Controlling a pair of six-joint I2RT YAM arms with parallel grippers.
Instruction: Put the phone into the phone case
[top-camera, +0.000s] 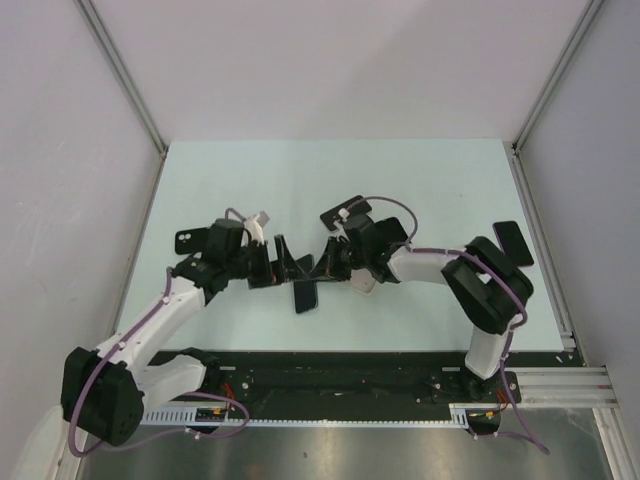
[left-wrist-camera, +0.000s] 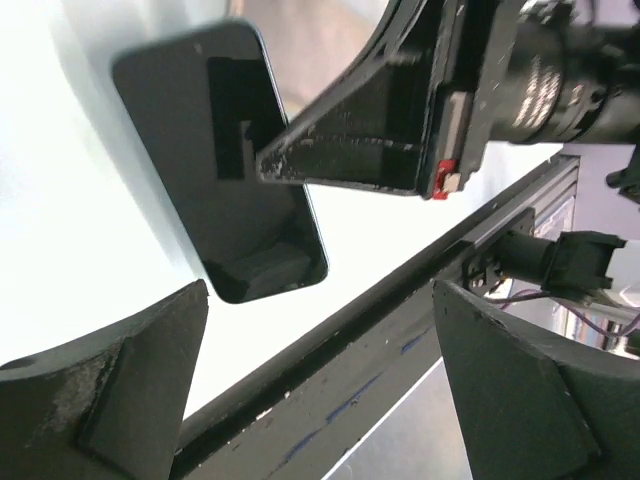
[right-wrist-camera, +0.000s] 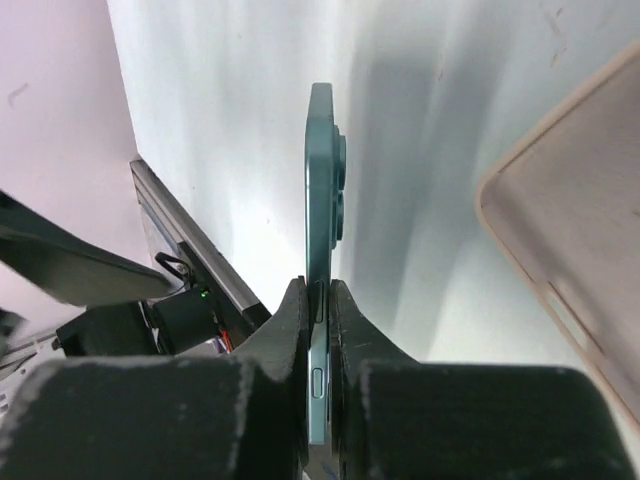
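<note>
The job is about half set up and the joining itself is not yet done. The phone (right-wrist-camera: 320, 200) is off the table (top-camera: 250, 180), over its middle and towards the near edge. It is pinched at the middle of one long side by the right gripper (right-wrist-camera: 318, 300), whose fingers are pressed flat against its two faces. The left gripper (left-wrist-camera: 318, 300) faces it with its fingers spread wide and nothing between them. The phone case (right-wrist-camera: 570, 250) lies on the table just beside the right gripper, apart from the phone and with nothing in it. What remains, I judge, is to bring the phone flat over the case, line up the corners and press it in. The phone is a thin, rigid slab with a teal metal-looking edge and raised round camera bumps on one face. Its other face is dark glossy glass that mirrors the grippers. The case is pale beige and matte with rounded corners and a raised rim, and it looks soft and slightly flexible. The fingers are black, rough-textured wedges.
</note>
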